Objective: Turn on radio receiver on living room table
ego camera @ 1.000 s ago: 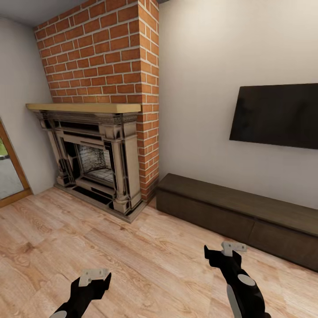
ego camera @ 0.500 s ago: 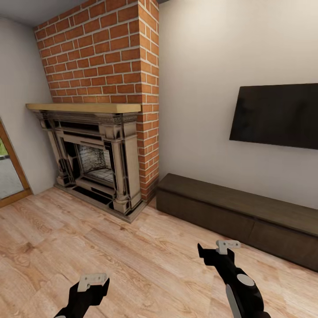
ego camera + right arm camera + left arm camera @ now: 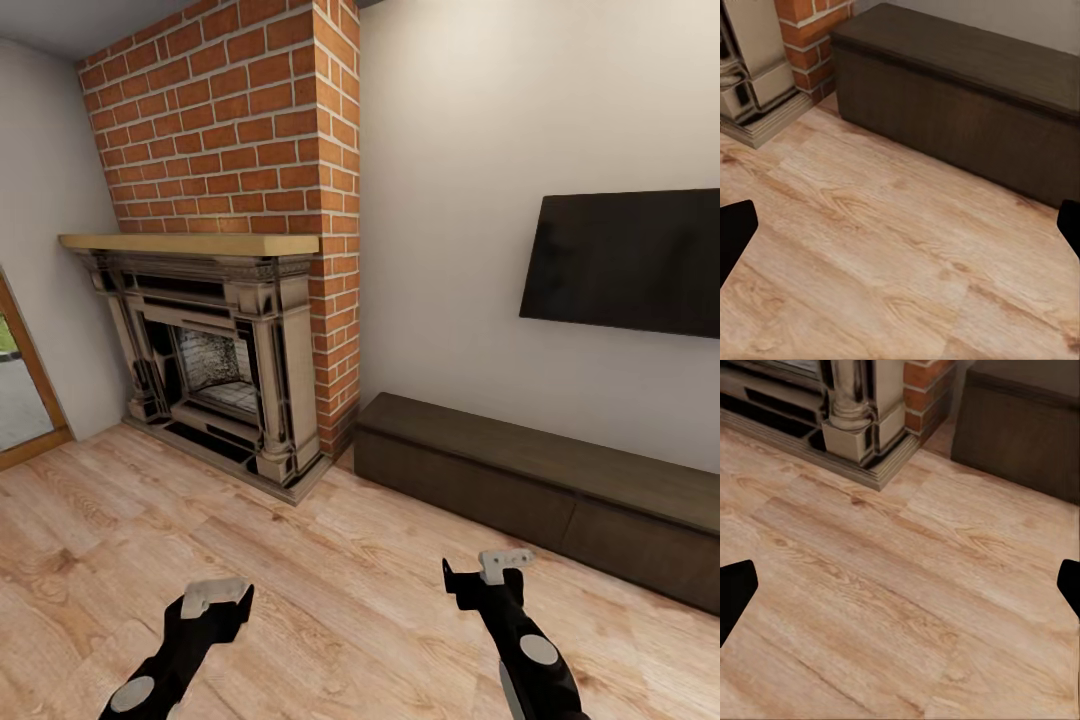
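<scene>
Camera steady on fireplace (image 3: 215, 350) and dark low cabinet (image 3: 540, 480), only the arms shuffled over the last second, left gripper (image 3: 213, 597) rising slightly, right gripper (image 3: 492, 570) drifting left, both spread wide and empty; radio receiver and table nowhere visible, so searching continues.

I see the fireplace (image 3: 220, 360) on the left, the low cabinet (image 3: 540, 485) right of it along the wall, the television (image 3: 625, 260) above the cabinet.
</scene>
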{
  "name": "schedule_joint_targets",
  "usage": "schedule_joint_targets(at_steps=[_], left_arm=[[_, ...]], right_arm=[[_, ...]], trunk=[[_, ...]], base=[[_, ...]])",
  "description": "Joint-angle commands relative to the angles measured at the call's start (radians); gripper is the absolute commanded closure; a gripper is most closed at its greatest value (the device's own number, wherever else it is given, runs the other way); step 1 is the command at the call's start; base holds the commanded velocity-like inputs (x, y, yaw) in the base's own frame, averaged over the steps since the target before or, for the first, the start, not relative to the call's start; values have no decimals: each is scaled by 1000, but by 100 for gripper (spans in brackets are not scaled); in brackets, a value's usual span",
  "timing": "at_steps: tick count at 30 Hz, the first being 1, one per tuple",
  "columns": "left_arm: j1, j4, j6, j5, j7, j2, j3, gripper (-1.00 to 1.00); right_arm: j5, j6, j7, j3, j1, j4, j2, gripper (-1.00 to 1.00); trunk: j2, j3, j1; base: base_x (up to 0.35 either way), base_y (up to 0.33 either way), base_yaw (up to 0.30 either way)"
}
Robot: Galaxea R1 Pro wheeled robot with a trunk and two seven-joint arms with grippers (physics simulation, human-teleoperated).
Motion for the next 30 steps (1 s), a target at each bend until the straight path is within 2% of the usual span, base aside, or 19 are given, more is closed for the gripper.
schedule_joint_targets(at_steps=[1, 3, 4, 8, 9, 12, 13, 15, 16, 18, 20, 21, 25, 26, 27, 29, 30], left_arm=[[-14, -3, 1, 0, 0, -1, 0, -100], [-41, 0, 6, 0, 1, -2, 0, -100], [-70, 40, 12, -3, 10, -2, 1, -100], [-79, 109, 22, -4, 37, 1, 1, -100], [-81, 165, 27, -5, 51, 2, 1, -100], [-82, 256, 31, -5, 91, 3, 1, -100], [-113, 385, 34, -3, 137, 32, 4, -100], [-139, 441, 36, 0, 145, 57, 5, -100], [-170, 504, 39, 4, 150, 81, 6, -100], [-222, 594, 50, 15, 153, 103, 7, -100], [-255, 634, 68, 25, 154, 111, 8, -100], [-285, 660, 103, 38, 154, 115, 8, -100], [-362, 683, 241, 63, 154, 102, 8, -100], [-383, 674, 288, 68, 153, 86, 8, -100], [-391, 667, 306, 70, 153, 75, 8, -100], [-409, 649, 349, 72, 154, 30, 3, -100], [-412, 648, 356, 73, 154, 23, 1, -100]], right_arm=[[0, -1, 0, 0, 0, 1, 0, -100], [-1, -1, 0, 1, 0, 2, 3, -100], [-1, 9, -3, 2, 0, 5, 9, -100], [-1, 61, -5, -4, 0, 7, 9, -100], [-1, 97, -4, -7, 0, 11, 7, -100], [0, 139, -14, -9, -1, 15, 5, -100], [0, 156, -50, -9, -2, 16, 4, -100], [0, 158, -59, -10, -2, 16, 4, -100], [0, 159, -65, -10, -2, 16, 4, -100], [-1, 161, -70, -10, -2, 17, 4, -100], [-1, 162, -73, -10, -2, 17, 4, -100], [-1, 162, -74, -10, -2, 17, 4, -100], [0, 164, -76, -10, -2, 15, 4, -100], [0, 166, -77, -10, -3, 13, 4, -100], [0, 168, -77, -9, -3, 12, 3, -100], [-2, 172, -73, -8, -3, 9, 1, -100], [-2, 173, -73, -8, -3, 9, 1, -100]], trunk=[[0, 0, 0], [0, 0, 0], [0, 0, 0], [0, 0, 0], [0, 0, 0], [0, 0, 0], [0, 0, 0], [0, 0, 0], [0, 0, 0], [0, 0, 0], [0, 0, 0], [0, 0, 0], [0, 0, 0], [0, 0, 0], [0, 0, 0], [0, 0, 0], [0, 0, 0]], base=[[0, 0, 0], [0, 0, 0], [0, 0, 0], [0, 0, 0], [0, 0, 0], [0, 0, 0], [0, 0, 0], [0, 0, 0], [0, 0, 0], [0, 0, 0], [0, 0, 0], [0, 0, 0], [0, 0, 0], [0, 0, 0], [0, 0, 0], [0, 0, 0], [0, 0, 0]])
